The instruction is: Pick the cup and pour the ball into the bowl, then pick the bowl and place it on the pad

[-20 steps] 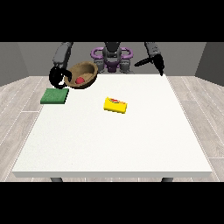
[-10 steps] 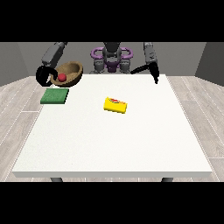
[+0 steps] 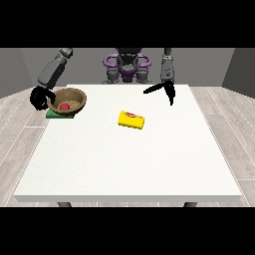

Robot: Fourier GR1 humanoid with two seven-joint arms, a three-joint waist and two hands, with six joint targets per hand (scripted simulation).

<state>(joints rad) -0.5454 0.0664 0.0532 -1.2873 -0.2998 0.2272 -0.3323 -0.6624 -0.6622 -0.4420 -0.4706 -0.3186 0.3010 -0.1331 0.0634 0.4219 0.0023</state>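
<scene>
Wooden and brown, the bowl (image 3: pixel 68 101) is seen over the green pad (image 3: pixel 61 114) near the white table's (image 3: pixel 129 164) left edge, a red ball (image 3: pixel 64 106) lying inside it. Its rim is gripped by the hand at the view's left (image 3: pixel 40 97), fingers curled round it — whether the bowl rests on the pad cannot be told. A yellow packet (image 3: pixel 131 119) lies mid-table. The hand at the view's right (image 3: pixel 165 89) is held above the table, fingers spread, empty.

At the frame's left, the bowl (image 3: pixel 69 101) hides most of the green pad (image 3: pixel 56 114). Whether they touch cannot be told. The yellow box's (image 3: pixel 131 119) label is too small to read.
</scene>
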